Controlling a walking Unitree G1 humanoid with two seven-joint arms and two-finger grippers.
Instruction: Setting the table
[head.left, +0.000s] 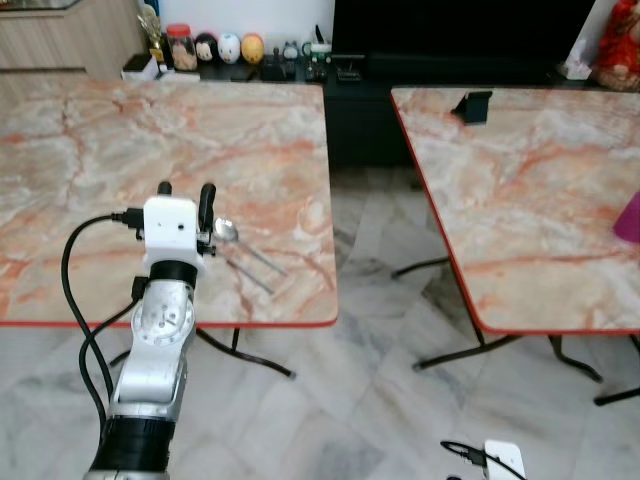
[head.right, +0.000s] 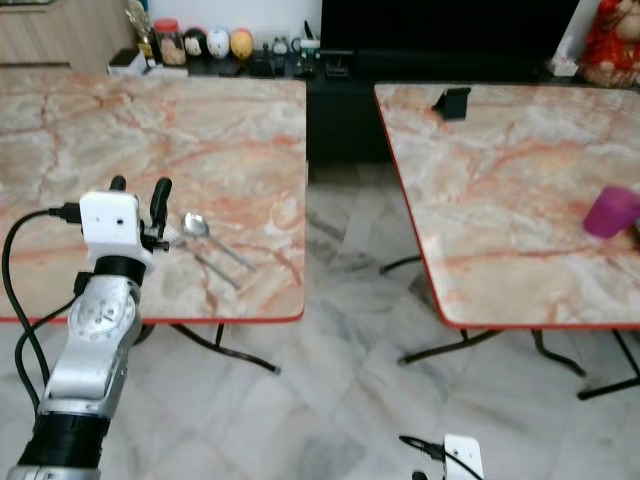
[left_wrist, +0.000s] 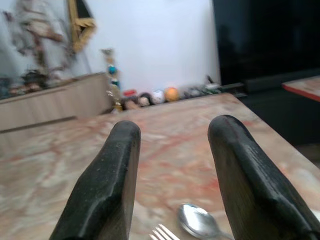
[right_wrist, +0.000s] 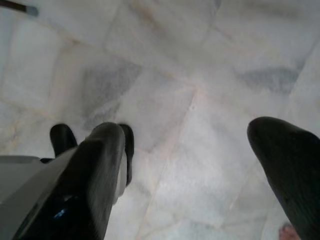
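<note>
Over the left marble-patterned folding table with a red edge (head.left: 120, 130), the left gripper (head.left: 186, 192) hovers with its two black fingers spread apart and nothing between them. Just to its right, a silver metal spoon (head.left: 226, 231) and a silver fork (left_wrist: 162, 233) lie side by side on the tabletop near the front edge. On the right-hand matching table (head.right: 500, 180) stands a magenta plastic cup (head.right: 610, 212). The right gripper (right_wrist: 200, 170) hangs low over the pale marble floor tiles (right_wrist: 165, 60), fingers apart and empty.
</note>
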